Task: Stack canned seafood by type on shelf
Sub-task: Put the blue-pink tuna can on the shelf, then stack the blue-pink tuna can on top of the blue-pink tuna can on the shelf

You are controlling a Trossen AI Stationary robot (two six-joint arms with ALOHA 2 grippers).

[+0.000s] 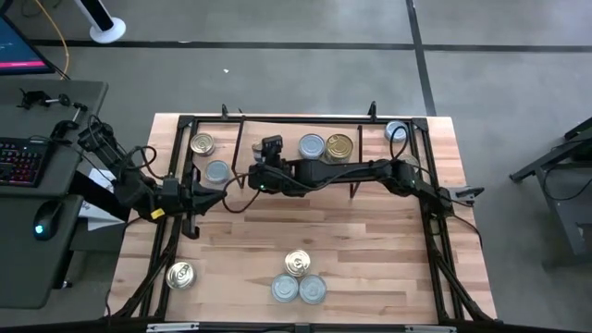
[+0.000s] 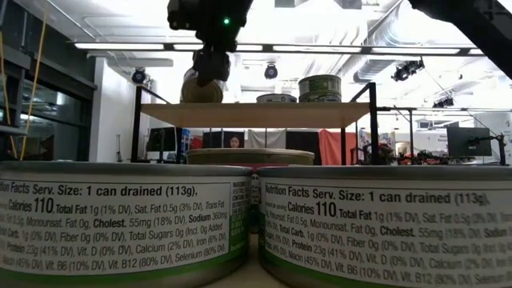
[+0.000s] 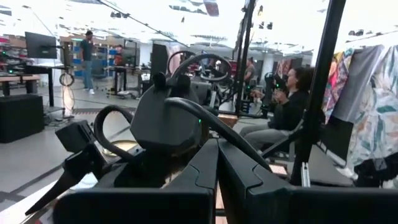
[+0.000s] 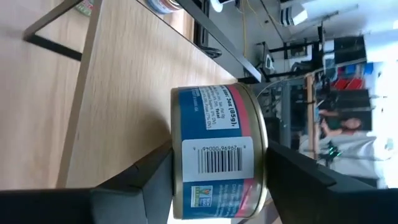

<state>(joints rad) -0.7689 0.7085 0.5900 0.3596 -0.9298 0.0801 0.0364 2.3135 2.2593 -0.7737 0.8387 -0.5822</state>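
My right gripper (image 4: 217,171) reaches from the table's right side over the shelf's (image 2: 264,114) left part. It is opening around a can (image 4: 219,152) with a blue and red label and a barcode. In the low view this can (image 2: 202,88) sits right at the shelf board under the gripper (image 2: 210,66). Whether it rests there I cannot tell. Other cans stand on the shelf: a pale blue one and a gold-topped stack of two. My left gripper (image 1: 194,199) waits shut at the shelf's left end, touching nothing. My right gripper has the can between its two fingers, one finger (image 4: 155,177) on the can's bottom end (image 4: 174,168) and the other (image 4: 298,177) at its lidded end (image 4: 264,155). The label's barcode side faces the wrist. The can's lower edge is down at the shelf board.
Three cans sit side by side at the table's near edge, a gold one (image 1: 297,263) behind two silver ones (image 1: 286,289), (image 1: 313,290). A gold can (image 1: 180,275) lies near left and a silver one (image 1: 398,131) far right. A desk with a keyboard (image 1: 18,162) stands left of the table.
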